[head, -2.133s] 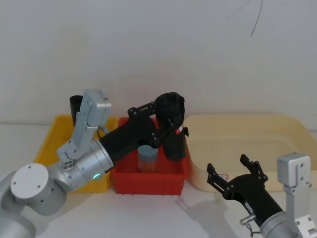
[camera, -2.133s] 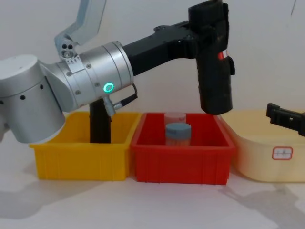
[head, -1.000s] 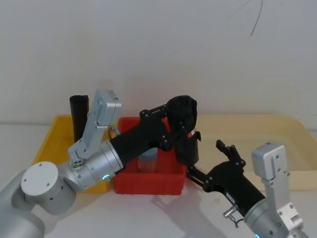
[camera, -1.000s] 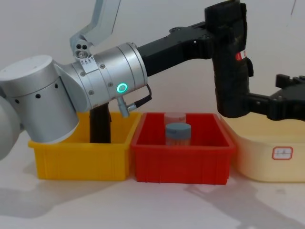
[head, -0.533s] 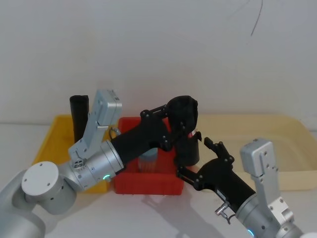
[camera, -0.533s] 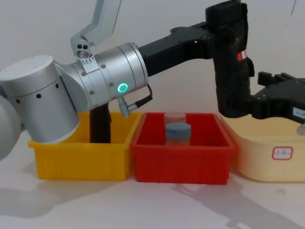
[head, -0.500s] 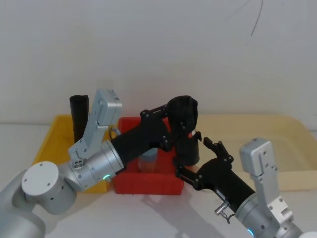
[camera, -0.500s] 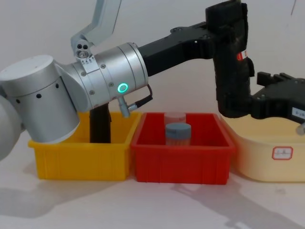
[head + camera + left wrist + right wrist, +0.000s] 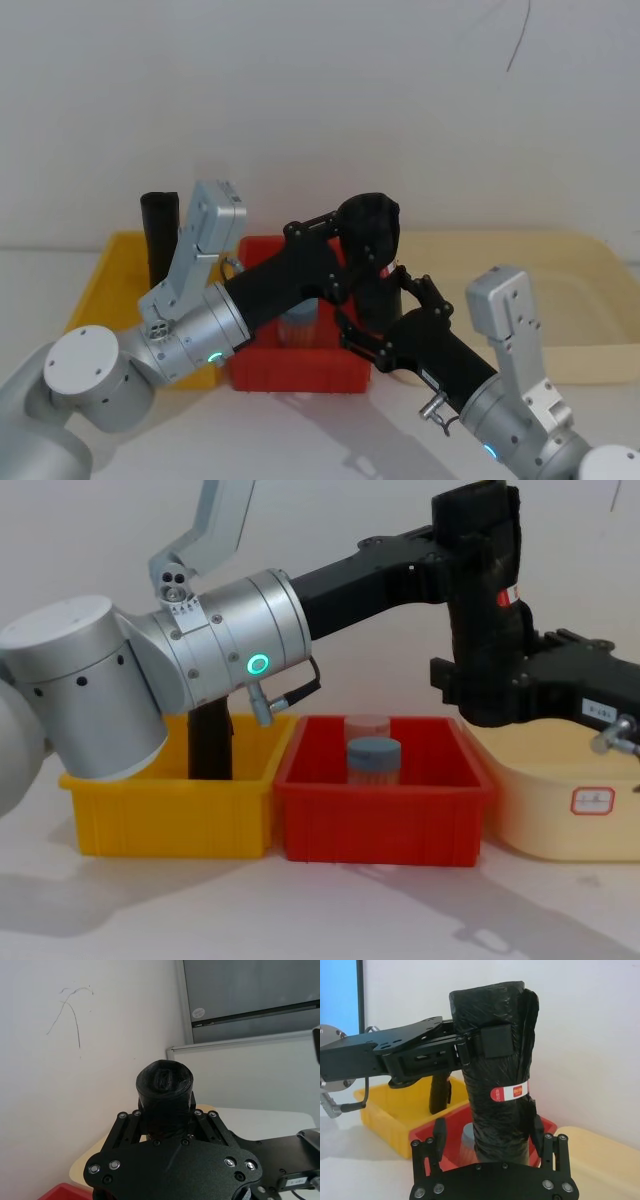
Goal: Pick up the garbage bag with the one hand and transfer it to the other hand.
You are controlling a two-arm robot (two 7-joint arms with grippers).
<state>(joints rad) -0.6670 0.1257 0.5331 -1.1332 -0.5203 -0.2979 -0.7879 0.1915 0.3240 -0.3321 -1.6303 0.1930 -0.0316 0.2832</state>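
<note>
So the left gripper (image 9: 165,1117) has its fingers clamped on the upper half of the bag (image 9: 497,1110), holding it upright in the air over the right end of the red bin (image 9: 380,825). The right gripper (image 9: 488,1127) is up at the bag's lower end with its fingers spread either side of it. There's a gap on at least one side, so no grip there. The jar (image 9: 373,760) sits in the red bin, and a second black roll (image 9: 209,742) stands in the yellow bin (image 9: 170,820) next door.
</note>
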